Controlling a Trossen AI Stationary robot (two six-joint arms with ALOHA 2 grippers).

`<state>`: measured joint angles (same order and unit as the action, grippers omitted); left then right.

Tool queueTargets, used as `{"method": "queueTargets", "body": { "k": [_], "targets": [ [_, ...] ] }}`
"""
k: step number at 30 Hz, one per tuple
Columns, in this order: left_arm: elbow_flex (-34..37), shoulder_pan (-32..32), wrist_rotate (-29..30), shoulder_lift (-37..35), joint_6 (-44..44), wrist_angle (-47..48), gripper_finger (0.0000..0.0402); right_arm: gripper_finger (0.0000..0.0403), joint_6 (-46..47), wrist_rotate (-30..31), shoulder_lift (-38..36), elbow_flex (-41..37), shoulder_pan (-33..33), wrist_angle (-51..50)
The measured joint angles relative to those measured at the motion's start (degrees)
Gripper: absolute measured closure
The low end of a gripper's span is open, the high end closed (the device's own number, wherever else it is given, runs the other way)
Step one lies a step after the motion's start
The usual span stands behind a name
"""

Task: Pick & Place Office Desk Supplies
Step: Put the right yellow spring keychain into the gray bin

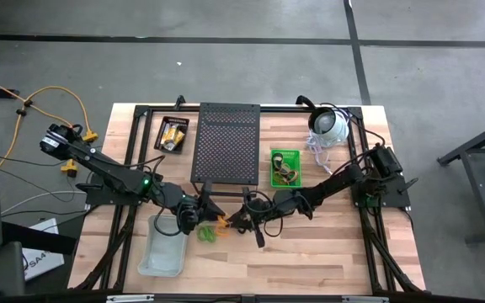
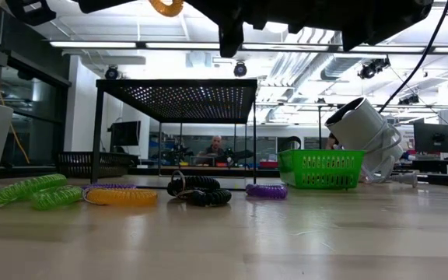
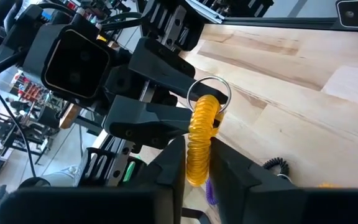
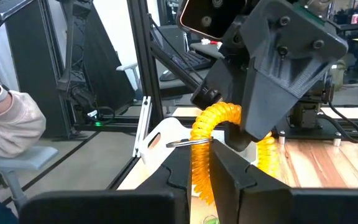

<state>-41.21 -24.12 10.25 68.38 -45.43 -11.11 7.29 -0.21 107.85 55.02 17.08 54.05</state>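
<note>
An orange coil loop (image 1: 223,222) with a metal ring (image 3: 215,87) hangs in the air between my two grippers, above the table's middle. My left gripper (image 3: 196,155) comes from the left and is shut on one part of it. My right gripper (image 4: 201,155) comes from the right and is shut on the ring end. On the table below lie green loops (image 2: 26,190), another orange loop (image 2: 123,196), a black loop (image 2: 201,192) and a purple loop (image 2: 267,190). My left gripper pinches the orange coil (image 3: 197,163) between its two fingers, on the stretch away from the ring. The fingers come nearly level from the table's left, across the coil. The coil is lifted clear of the table. My right gripper pinches the coil right beside its metal ring (image 4: 188,143) between its two fingers. The fingers come level from the table's right. From them the coil arches (image 4: 219,115) over to the left gripper, clear of the table.
A clear tray (image 1: 162,248) lies at the near left. A black mesh stand (image 1: 226,143) stands at the far middle, a black tray with yellow packets (image 1: 173,133) left of it and a green basket (image 1: 285,167) right of it. A white dome device (image 1: 331,124) sits far right.
</note>
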Motion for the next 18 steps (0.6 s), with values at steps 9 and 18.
{"method": "queueTargets", "body": {
  "k": [9, 18],
  "targets": [
    [0.0, 0.0, 0.0, 0.0, 0.0, 0.0, 0.0362, 0.0373, 0.0, 0.0, 0.0, 0.0, 0.0, -0.1],
    [0.0, 0.0, 0.0, 0.0, -0.3, 0.0, 0.0363, 0.0372, 0.0, 0.0, 0.0, 0.0, 0.0, -0.1]
  ]
}}
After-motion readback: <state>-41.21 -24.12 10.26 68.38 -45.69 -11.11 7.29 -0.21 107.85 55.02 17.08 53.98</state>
